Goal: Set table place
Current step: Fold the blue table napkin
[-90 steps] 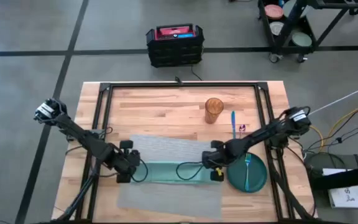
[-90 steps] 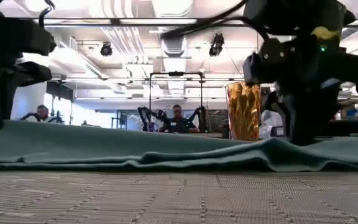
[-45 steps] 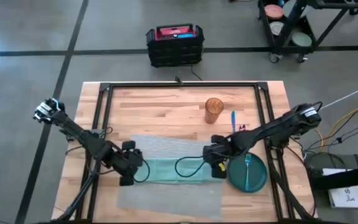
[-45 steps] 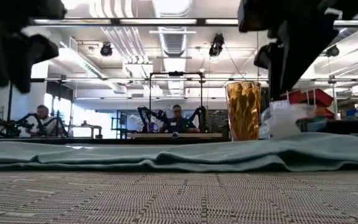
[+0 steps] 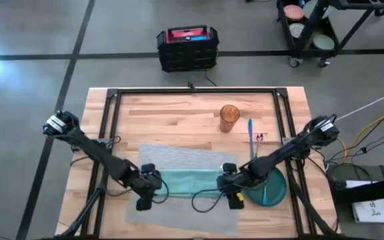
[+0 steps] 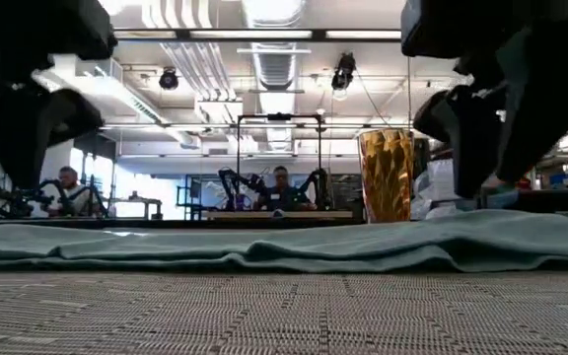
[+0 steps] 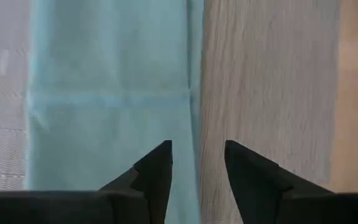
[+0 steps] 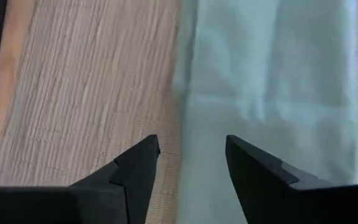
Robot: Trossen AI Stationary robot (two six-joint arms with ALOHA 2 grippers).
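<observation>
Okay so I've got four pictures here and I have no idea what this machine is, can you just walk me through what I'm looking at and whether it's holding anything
This is a robot with two dark arms working at a wooden table. One picture looks straight down from above, one looks level across the table top, and the last two come from cameras on each arm's wrist, looking past that arm's two fingers.

On the table lies a grey woven placemat with a light teal napkin spread across it. Beside the mat sits a dark green plate with a blue utensil on it, and farther back stand an amber glass and another blue utensil.

The left gripper is over one end of the napkin, the right gripper over the other. Both are open and hold nothing.
</observation>
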